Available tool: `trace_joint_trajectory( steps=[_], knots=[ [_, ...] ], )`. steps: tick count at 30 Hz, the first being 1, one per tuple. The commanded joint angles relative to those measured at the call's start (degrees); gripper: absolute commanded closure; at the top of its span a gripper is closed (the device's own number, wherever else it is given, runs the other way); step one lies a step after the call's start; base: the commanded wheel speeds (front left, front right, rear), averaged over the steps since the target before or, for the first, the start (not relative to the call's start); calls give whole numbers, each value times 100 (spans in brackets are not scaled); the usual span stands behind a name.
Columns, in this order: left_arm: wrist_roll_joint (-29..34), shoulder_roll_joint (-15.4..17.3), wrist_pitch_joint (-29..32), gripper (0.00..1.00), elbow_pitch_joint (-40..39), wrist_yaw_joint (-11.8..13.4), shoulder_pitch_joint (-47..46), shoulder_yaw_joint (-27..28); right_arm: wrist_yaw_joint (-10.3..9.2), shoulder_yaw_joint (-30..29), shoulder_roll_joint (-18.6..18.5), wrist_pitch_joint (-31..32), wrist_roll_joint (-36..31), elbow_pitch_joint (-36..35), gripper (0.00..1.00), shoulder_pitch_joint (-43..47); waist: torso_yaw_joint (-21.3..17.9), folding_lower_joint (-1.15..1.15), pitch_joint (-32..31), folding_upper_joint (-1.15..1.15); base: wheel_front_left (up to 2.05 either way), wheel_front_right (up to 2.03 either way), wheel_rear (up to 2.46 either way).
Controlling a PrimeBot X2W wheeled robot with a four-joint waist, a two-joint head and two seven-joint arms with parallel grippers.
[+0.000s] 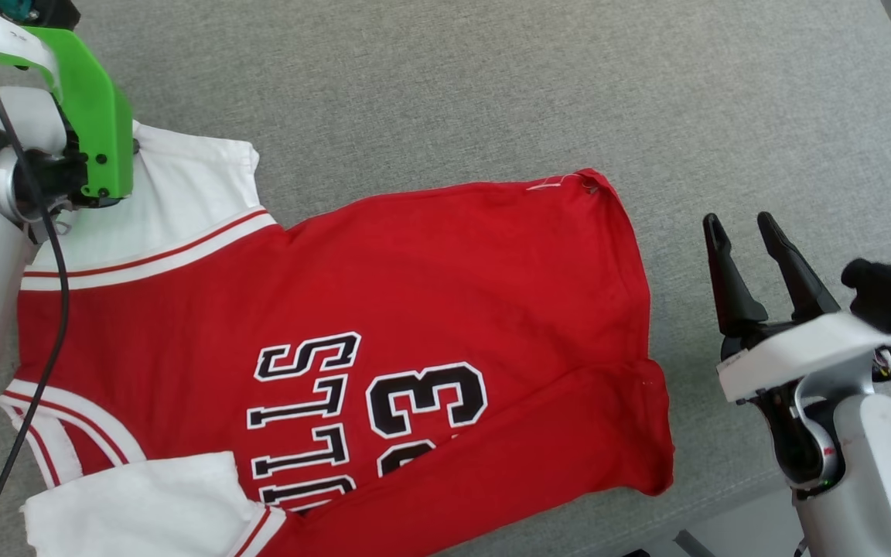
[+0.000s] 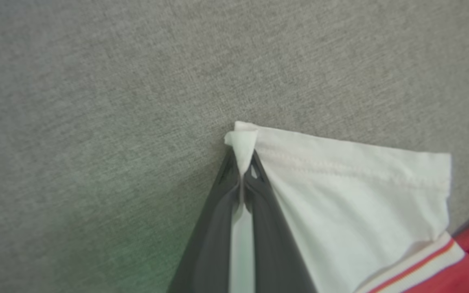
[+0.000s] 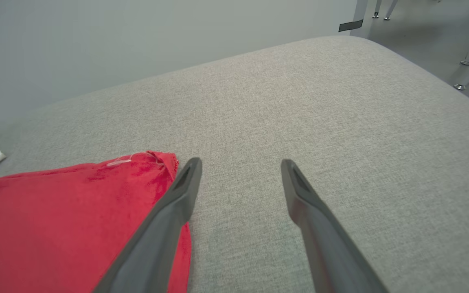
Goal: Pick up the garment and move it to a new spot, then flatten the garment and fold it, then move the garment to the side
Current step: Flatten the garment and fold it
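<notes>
Grey fabric surface [image 1: 492,93], garment [image 1: 414,271] print-up: my left gripper [image 2: 242,162] clenched on white sleeve [image 2: 352,195] corner, right gripper [image 1: 739,220] released; I'd draw sleeve inward, low, slowly.

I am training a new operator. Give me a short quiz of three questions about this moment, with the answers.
1. True or false: the right gripper holds the jersey.
2. What does the left gripper pinch? A) the hem B) a sleeve corner C) the collar
3. Fill in: the body of the jersey is ___ in colour.
Key: 1 false, it is open and off the jersey; 2 B; 3 red.
</notes>
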Motion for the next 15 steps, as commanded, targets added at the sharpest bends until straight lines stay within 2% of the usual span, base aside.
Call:
trace_joint_trajectory(
  steps=[1, 7, 10, 15],
  knots=[
    [123, -207, -12, 100, 214, 69, 467, -263, -3, 89, -100, 202, 187, 126, 0, -218, 73, 0, -67, -1, 0, 0, 0],
    [197, -552, -1104, 100, 148, 155, 333, -99, -3, 363, -574, 1359, 580, 642, 0, -765, 543, 0, -407, -1, 0, 0, 0],
    [132, -759, -1587, 100, 89, 73, 350, -19, -3, 531, -834, 1887, 651, 742, 0, -974, 832, 0, -558, -1, 0, 0, 0],
    [159, -920, -2131, 100, -55, -22, 426, -26, -3, 764, -1169, 2649, 691, 940, 0, -1273, 1291, 0, -741, -1, 0, 0, 0]
  ],
)
